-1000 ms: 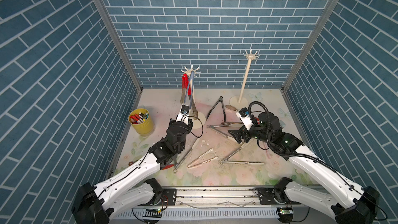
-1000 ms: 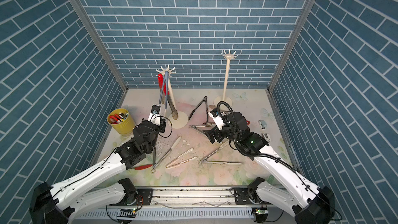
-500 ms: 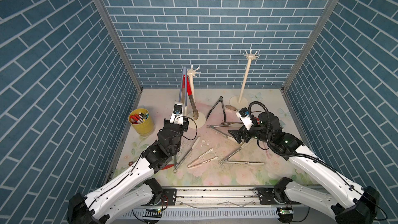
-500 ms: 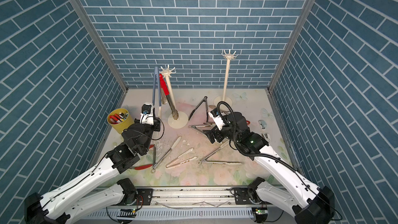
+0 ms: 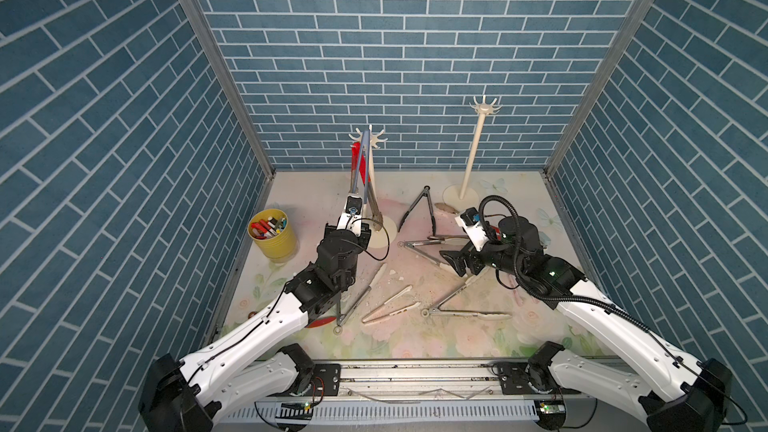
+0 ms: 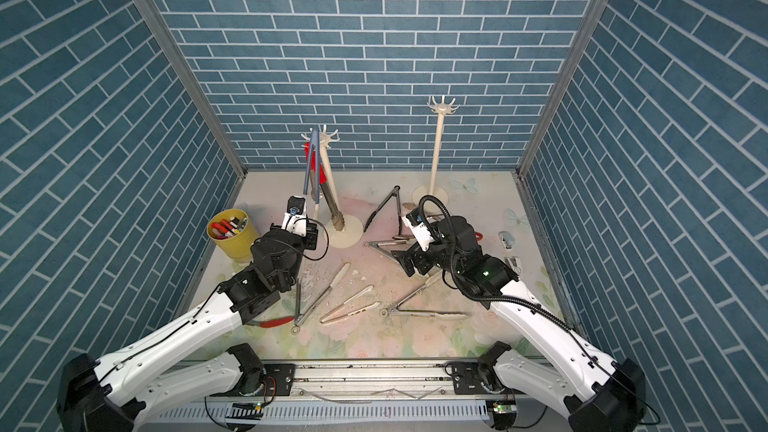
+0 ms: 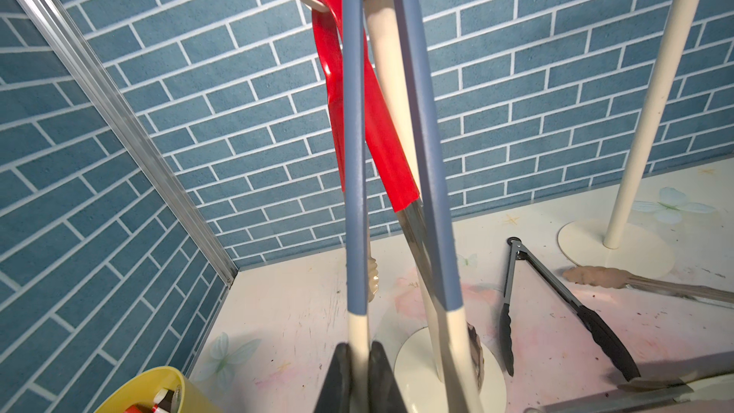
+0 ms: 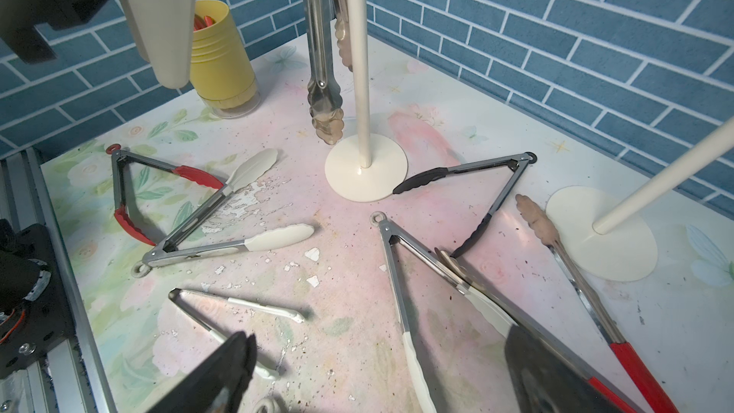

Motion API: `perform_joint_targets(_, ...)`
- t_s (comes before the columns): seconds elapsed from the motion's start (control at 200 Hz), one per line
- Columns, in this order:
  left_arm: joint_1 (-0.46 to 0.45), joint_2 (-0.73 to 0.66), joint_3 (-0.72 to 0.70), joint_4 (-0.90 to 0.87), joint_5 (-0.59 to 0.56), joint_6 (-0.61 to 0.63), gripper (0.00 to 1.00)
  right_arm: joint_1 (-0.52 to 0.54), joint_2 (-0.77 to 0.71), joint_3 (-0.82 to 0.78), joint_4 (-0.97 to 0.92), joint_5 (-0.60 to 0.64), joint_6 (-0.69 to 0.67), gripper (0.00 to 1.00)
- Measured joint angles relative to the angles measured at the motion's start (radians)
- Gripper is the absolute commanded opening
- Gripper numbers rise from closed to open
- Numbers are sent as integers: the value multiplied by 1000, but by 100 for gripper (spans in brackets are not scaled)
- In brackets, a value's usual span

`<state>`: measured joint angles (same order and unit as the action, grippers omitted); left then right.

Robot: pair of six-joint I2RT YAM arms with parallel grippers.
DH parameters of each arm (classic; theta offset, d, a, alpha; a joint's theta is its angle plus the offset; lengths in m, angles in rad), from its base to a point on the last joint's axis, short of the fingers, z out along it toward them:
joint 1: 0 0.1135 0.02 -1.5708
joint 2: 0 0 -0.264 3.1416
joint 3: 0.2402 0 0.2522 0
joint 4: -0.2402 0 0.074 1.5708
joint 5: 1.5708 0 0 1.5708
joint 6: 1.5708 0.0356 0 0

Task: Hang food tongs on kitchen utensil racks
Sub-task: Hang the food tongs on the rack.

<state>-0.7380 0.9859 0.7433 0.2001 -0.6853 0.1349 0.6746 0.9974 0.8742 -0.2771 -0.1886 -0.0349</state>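
Note:
My left gripper (image 7: 359,347) is shut on one cream tip of slim blue food tongs (image 7: 353,152). It holds them upright against the left kitchen utensil rack (image 5: 371,141), with their top end at the crown of hooks (image 6: 320,135). Red-handled tongs (image 7: 349,85) hang from a hook on that rack. The right rack (image 5: 478,147) carries nothing. My right gripper (image 8: 379,337) is open and held well over the table, above cream-tipped tongs (image 8: 413,335). More tongs lie flat: a black-tipped pair (image 5: 419,209), a cream-tipped pair (image 5: 465,313) and a slim pair (image 5: 390,309).
A yellow cup (image 5: 274,234) of markers stands at the left wall beside my left arm. Red-tipped tongs (image 8: 131,188) lie near the front left. Blue brick walls close in three sides, and a metal rail (image 5: 415,376) runs along the front.
My left gripper has lifted the blue tongs a little, swung out to the left, then come back right, bringing their top end back to the left rack's crown. The right arm has not moved.

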Motion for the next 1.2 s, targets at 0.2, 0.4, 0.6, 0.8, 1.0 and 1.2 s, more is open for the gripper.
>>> perform_joint_targets(0.2,19,4,1,0,20,-6,0,0,0,0,0,0,0,99)
perform_joint_targets(0.4,21,23,0,0,39,-23,0,0,0,0,0,0,0,99)
perform_joint_targets(0.6,23,26,-23,8,48,-52,0,0,0,0,0,1,0,99)
perform_joint_targets(0.8,24,19,-81,56,60,-75,0,0,0,0,0,1,0,99)
perform_joint_targets(1.0,24,8,-106,79,64,-86,10,0,11,0,0,0,0,99)
perform_joint_targets(1.2,26,35,-94,77,66,-78,14,0,27,0,0,0,0,99)
